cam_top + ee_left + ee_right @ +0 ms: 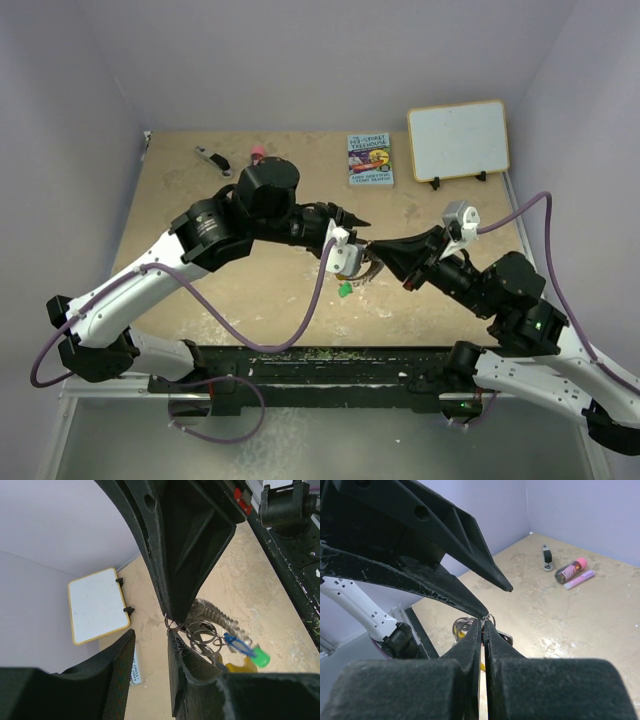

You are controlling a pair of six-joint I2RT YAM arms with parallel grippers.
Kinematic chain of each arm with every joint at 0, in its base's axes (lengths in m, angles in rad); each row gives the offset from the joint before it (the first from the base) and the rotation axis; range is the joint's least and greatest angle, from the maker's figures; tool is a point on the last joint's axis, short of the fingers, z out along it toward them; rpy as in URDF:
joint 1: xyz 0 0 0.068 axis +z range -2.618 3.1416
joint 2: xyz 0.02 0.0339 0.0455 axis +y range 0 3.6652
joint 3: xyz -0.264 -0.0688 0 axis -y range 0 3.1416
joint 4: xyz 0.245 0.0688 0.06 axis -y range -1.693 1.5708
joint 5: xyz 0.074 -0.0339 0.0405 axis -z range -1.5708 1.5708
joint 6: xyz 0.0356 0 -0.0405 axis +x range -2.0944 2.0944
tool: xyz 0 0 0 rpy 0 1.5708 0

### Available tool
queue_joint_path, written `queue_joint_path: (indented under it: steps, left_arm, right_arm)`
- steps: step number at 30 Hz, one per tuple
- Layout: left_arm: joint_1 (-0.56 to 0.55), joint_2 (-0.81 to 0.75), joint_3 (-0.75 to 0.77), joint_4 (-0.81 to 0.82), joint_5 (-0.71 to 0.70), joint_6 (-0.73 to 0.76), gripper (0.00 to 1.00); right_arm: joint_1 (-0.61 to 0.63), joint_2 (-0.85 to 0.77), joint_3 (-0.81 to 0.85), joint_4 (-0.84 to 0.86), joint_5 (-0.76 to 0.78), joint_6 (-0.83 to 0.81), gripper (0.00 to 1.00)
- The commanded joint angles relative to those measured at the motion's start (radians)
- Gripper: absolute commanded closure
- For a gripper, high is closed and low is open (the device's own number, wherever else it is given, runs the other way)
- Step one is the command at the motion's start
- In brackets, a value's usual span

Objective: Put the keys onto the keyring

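The keyring (216,614) has a silvery bumpy rim and a yellow bit. It is over the middle of the worktop (570,625), between both tools. The keys (259,656) hang by it, one green and one blue. The right tool (483,622) is pinched tight on a small wire ring (488,616). The left tool (151,645) has its fingers apart. Black fingers hide most of the keyring.

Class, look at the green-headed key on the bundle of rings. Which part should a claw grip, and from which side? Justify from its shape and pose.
Probably the green plastic head: it is the key's bulkiest part and pokes out clear of the wire rings, while the blade end sits tangled beside the blue key. Approach from the table's near side, where that head points.
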Motion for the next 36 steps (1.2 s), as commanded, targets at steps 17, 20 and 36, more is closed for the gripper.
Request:
queue_joint_path:
  steps: [17, 20, 36]
  left_arm:
    - [0.000, -0.035, -0.007, 0.012, 0.015, -0.034, 0.62]
    - [0.002, -0.044, 0.010, -0.005, 0.014, -0.049, 0.62]
    - [0.002, -0.083, -0.025, 0.136, 0.026, -0.185, 0.47]
  right_arm:
    - [-0.001, -0.033, -0.011, 0.105, 0.073, 0.013, 1.00]
    - [-0.001, -0.039, -0.011, 0.104, 0.088, 0.012, 1.00]
    - [0.000, -0.038, -0.001, 0.136, 0.093, 0.015, 1.00]
